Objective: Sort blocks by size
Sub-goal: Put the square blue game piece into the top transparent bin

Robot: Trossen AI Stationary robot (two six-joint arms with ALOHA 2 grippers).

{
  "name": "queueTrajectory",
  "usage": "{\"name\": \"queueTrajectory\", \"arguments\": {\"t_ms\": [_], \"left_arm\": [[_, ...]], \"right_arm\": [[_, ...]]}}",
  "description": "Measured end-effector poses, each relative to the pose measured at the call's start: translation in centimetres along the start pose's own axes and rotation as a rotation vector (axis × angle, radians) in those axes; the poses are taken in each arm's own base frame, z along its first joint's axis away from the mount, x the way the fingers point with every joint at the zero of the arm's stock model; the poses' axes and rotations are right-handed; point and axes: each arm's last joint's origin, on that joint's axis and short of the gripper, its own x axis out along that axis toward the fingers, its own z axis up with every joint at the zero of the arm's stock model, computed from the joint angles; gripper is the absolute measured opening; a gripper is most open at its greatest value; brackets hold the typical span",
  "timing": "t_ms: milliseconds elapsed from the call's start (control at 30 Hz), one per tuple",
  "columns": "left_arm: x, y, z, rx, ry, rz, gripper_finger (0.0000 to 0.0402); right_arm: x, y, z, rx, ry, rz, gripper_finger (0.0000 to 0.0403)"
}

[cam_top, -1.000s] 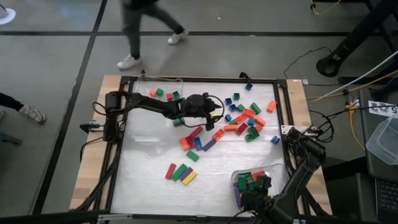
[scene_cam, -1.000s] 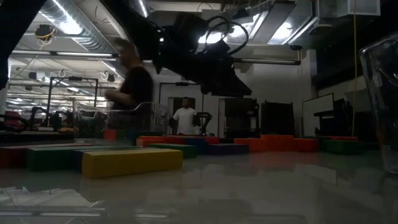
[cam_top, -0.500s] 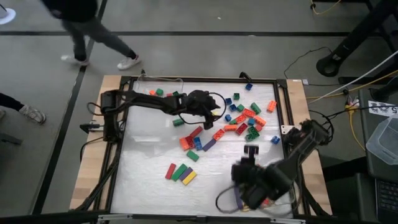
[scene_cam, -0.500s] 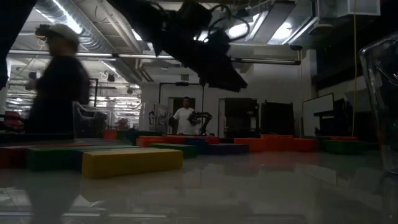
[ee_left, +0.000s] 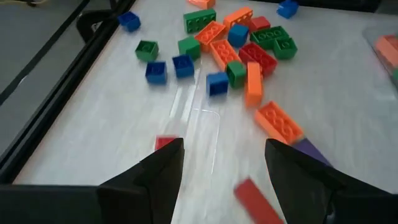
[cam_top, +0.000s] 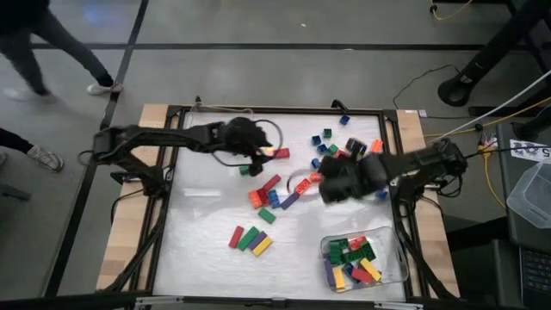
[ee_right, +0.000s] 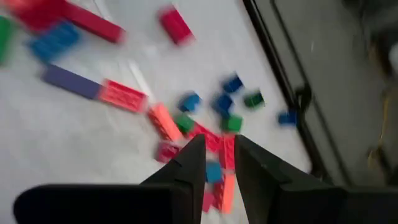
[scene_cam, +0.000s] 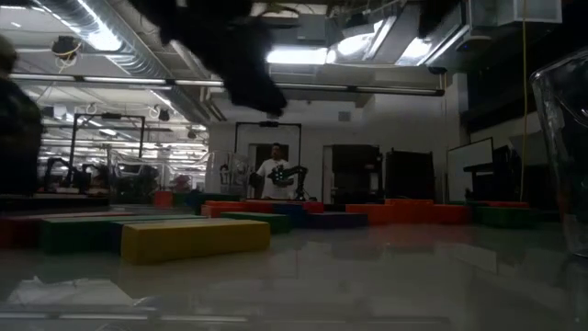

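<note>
1. Blocks (cam_top: 340,168): small studded plastic bricks, cubes & longer rectangles, scattered on glossy white table (cam_top: 207,232).
2. Clear plastic tray (cam_top: 362,260) near front-right corner holds several.
3. L gripper (ee_left: 219,163) w/ fingers spread, empty, over back-centre.
4. R gripper (ee_right: 216,163) nearly closed, nothing held, above block pile.

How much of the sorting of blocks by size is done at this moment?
Done: several blocks lie in the clear tray, and four long ones sit in a row. In hand: nothing; the right gripper is part open and empty above the pile, the left gripper open. Left: most blocks, scattered.
</note>
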Motion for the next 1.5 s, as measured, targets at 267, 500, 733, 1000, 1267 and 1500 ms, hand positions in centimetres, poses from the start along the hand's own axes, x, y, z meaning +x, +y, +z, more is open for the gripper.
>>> {"name": "queueTrajectory", "arguments": {"t_ms": [267,500,733,1000,1267,1500], "left_arm": [[-4.0,-0.6,-4.8,-0.074,-0.045,-0.01,0.0211],[-5.3,-1.3,-6.9,-0.141,-0.042,-0.032,0.0211],[-5.4,-2.3,-7.2,-0.1,-0.034,-0.066,0.0211],[-5.4,-2.9,-7.4,-0.063,-0.024,-0.089,0.0211],[-5.4,-3.5,-7.3,-0.045,-0.025,-0.109,0.0211],[-5.5,-3.7,-7.4,-0.031,-0.026,-0.119,0.0211]], "right_arm": [[8.0,-5.6,0.5,0.37,0.066,0.223,0.0083],[13.6,-7.6,0.9,0.522,0.102,0.234,0.0083],[17.5,-8.4,1.1,0.571,0.204,0.202,0.0101],[20.7,-7.6,1.1,0.601,0.342,0.25,0.0197],[23.0,-6.3,1.0,0.586,0.427,0.297,0.0224],[24.5,-5.6,1.2,0.59,0.432,0.325,0.0221]]}}
